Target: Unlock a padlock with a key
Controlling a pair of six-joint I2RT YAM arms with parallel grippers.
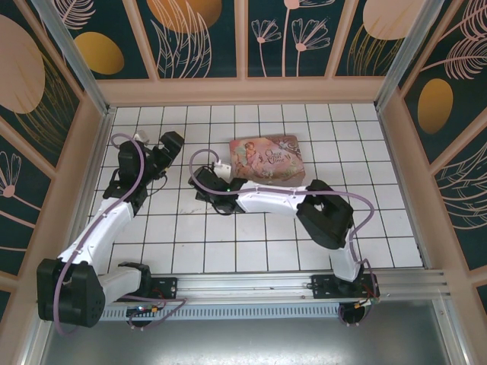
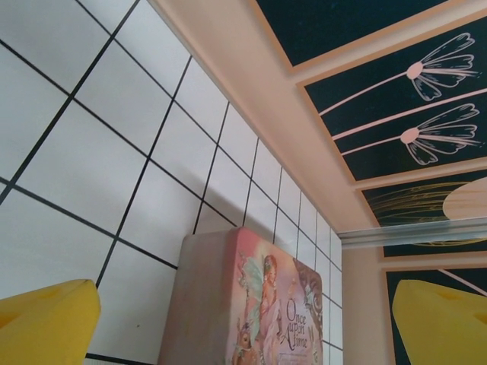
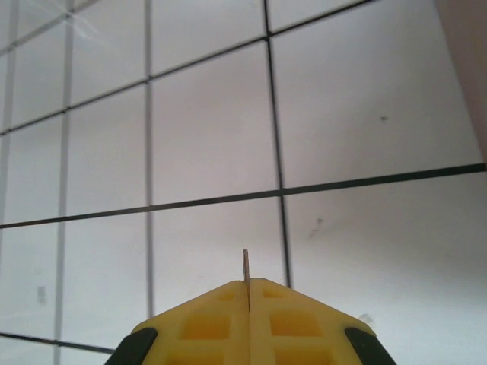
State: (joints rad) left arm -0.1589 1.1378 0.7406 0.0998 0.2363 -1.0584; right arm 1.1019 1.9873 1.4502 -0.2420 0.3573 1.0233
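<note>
Between the closed jaws of my right gripper (image 3: 249, 298) sits the key (image 3: 246, 268), pinched edge-on, its thin blade poking out past my fingertips toward the tiled table (image 3: 365, 114) just beyond. My left gripper (image 1: 170, 144) hangs with its jaws spread wide and nothing between them. It faces the pink tin box (image 1: 266, 158), which lies ahead of it across bare tiles and close beside my right forearm. I judge the key pickup done and the carry to the lock to be the step in hand. Where the padlock lies I cannot tell, so the next move calls for finding it. Then my left gripper should steady its body while I line the blade up with the keyhole, without letting the key twist in my pinch.
</note>
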